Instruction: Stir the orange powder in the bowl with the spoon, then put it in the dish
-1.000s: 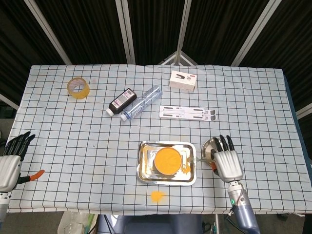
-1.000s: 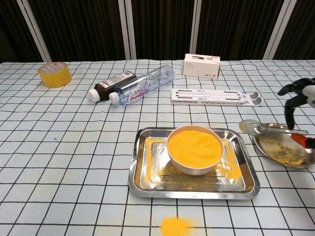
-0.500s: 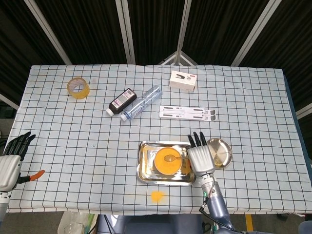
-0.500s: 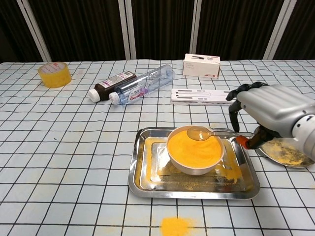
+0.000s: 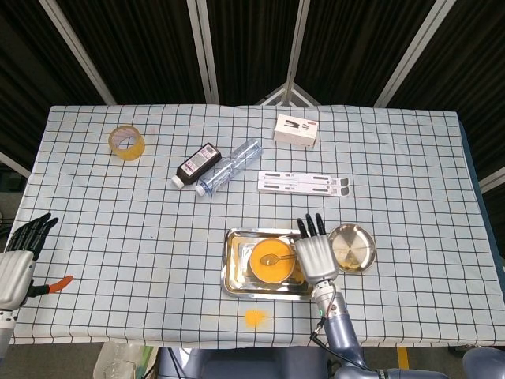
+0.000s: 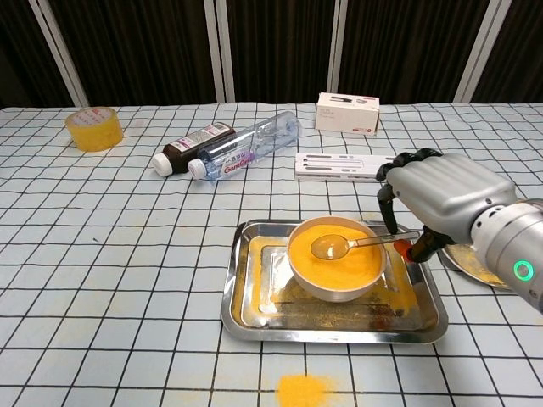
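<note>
A pale bowl full of orange powder stands in a steel tray. My right hand holds a clear plastic spoon by its handle, and the spoon's head lies on the powder near the bowl's middle. In the head view my right hand covers the tray's right end. The small round metal dish, dusted with powder, sits just right of the tray, partly hidden behind the hand in the chest view. My left hand hovers at the table's left edge, fingers apart, holding nothing.
Spilled orange powder lies on the cloth in front of the tray. Behind the tray are a white flat stand, a clear bottle, a dark bottle, a white box and a tape roll. The left hand's thumb tip is orange.
My right hand carried the spoon leftward from the dish to over the bowl, then lowered the spoon's head onto the powder. The left hand stayed still.
</note>
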Tool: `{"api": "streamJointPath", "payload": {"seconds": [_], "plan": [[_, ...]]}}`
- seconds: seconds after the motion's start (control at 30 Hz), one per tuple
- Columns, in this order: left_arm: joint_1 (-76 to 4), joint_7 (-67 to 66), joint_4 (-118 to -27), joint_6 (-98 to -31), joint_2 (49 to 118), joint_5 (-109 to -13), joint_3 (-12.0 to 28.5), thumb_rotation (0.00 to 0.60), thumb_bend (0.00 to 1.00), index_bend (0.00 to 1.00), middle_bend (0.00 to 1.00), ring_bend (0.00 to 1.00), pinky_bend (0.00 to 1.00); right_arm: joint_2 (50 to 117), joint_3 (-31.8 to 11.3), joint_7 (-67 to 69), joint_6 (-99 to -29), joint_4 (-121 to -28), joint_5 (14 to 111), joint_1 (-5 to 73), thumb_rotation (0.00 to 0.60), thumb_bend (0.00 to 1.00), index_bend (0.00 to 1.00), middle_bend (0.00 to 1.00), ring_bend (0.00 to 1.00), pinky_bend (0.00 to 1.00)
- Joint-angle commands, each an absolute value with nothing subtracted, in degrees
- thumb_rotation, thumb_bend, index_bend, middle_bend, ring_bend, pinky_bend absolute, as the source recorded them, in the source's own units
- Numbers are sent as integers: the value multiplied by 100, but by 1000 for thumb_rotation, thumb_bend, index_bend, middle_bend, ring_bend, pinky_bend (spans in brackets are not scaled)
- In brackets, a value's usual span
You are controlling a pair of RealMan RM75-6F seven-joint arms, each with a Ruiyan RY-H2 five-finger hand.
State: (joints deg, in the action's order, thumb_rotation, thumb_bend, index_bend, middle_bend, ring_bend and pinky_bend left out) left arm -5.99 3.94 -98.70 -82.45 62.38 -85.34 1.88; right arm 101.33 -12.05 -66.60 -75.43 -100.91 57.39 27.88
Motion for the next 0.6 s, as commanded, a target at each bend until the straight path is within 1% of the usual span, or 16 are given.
{"api": "streamJointPath", "payload": {"seconds": [0.03, 0.4, 0.53, 0.6], "plan": [[-603, 398, -9873, -8236, 6235, -8531, 187, 600, 4, 0, 0, 0, 0, 10104, -1169, -6715, -7597, -10097, 5690, 2805, 600, 459, 622, 154, 0, 0], [-600, 343, -9889, -8251, 6256, -8523, 188, 600, 4, 0, 0, 0, 0, 9900, -998, -6782, -7865, -10270, 5702, 2788, 600, 460, 619, 154, 0, 0], [-598, 332, -9892, -8258, 6263, -8522, 188, 600, 4, 0, 0, 0, 0, 9828, -953, -6773, -7924, -10349, 5708, 2787, 600, 460, 548, 154, 0, 0], [-600, 328, -9896, -8250, 6260, -8514, 187, 600, 4, 0, 0, 0, 0, 9805, -921, -6780, -7952, -10368, 5724, 2791, 600, 460, 540, 154, 0, 0]]}}
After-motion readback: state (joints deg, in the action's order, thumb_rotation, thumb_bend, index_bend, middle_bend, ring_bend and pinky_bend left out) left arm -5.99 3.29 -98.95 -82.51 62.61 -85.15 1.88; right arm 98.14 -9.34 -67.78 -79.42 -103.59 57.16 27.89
